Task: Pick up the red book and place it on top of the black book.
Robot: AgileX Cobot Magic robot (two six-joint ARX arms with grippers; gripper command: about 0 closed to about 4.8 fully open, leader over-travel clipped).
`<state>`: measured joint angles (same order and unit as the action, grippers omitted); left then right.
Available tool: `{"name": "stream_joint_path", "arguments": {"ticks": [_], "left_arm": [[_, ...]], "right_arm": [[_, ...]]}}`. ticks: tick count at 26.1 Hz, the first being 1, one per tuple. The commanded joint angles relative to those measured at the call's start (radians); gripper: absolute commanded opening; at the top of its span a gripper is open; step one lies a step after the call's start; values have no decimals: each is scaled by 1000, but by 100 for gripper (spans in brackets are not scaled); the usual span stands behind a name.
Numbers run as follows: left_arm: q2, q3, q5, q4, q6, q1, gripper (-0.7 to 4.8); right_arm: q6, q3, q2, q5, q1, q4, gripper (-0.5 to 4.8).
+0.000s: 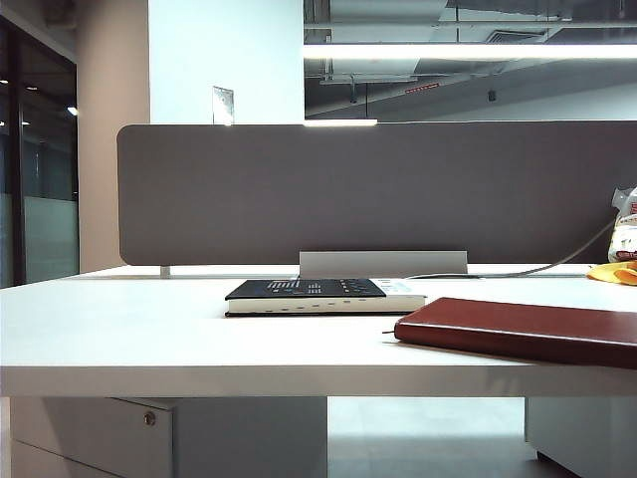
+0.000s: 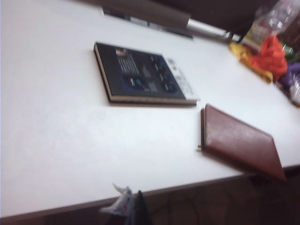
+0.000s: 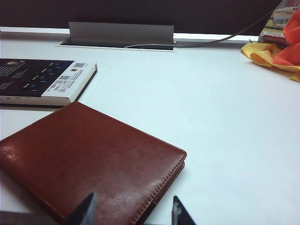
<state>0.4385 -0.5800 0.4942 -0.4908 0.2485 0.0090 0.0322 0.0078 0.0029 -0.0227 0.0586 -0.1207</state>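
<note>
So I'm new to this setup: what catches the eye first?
The red book lies at the table's front edge, on the right, before the open right gripper. The black book lies apart, farther back near the middle. The left gripper hangs off the front edge.

— What carries everything here?

— A white tabletop (image 1: 119, 329), backed by a grey divider panel (image 1: 378, 189) along its far edge.

— And what lies on it?

— The black book (image 1: 309, 295) lies flat near the middle, its cover with small print facing up. The red book (image 1: 518, 331) lies flat closer to the front edge, to the right, apart from the black one; one corner juts past the edge.

— Anything else?

— Crumpled yellow and orange material (image 3: 276, 54) sits at the far right, and a cable (image 3: 211, 41) runs along the back.
</note>
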Motion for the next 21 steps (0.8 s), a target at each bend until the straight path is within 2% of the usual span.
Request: {"name": "stream_joint_path", "arguments": {"ticks": [1, 8, 14, 19, 21], "left_arm": [[87, -82, 39, -33, -71, 1, -5], [233, -129, 154, -60, -140, -13, -5], [312, -144, 100, -1, -160, -118, -5], [401, -269, 101, -28, -174, -124, -5], [421, -300, 100, -34, -194, -124, -5]], "right_arm": [[3, -3, 0, -3, 1, 12, 207], [28, -3, 0, -3, 1, 12, 207], [130, -3, 0, -3, 0, 12, 207], [287, 1, 0, -8, 1, -5, 203], [338, 1, 0, -43, 1, -13, 198]]}}
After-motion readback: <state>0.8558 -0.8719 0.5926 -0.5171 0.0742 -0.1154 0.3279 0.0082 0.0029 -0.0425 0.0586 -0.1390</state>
